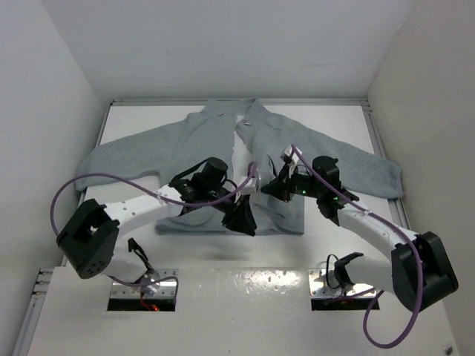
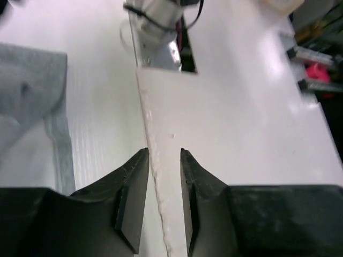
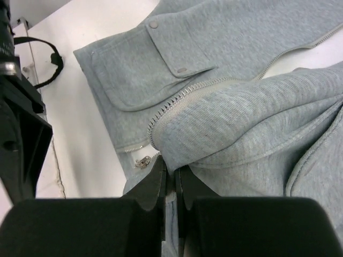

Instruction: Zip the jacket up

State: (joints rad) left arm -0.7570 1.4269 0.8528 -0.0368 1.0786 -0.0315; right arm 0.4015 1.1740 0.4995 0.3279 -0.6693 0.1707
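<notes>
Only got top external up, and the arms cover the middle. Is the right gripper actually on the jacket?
Observer: Yes. The right wrist view shows the right gripper shut on a fold of the jacket, just below the zipper.
Operator: Left one?
Observer: The left gripper is open with nothing between its fingers, over bare table.
Operator: Zipper pull grabbed?
Observer: No. A small metal pull lies free beside the right gripper's fingers.

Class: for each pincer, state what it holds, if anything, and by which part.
Right pincer grips the jacket at its front edge beside the zipper. Left pincer holds nothing.
</notes>
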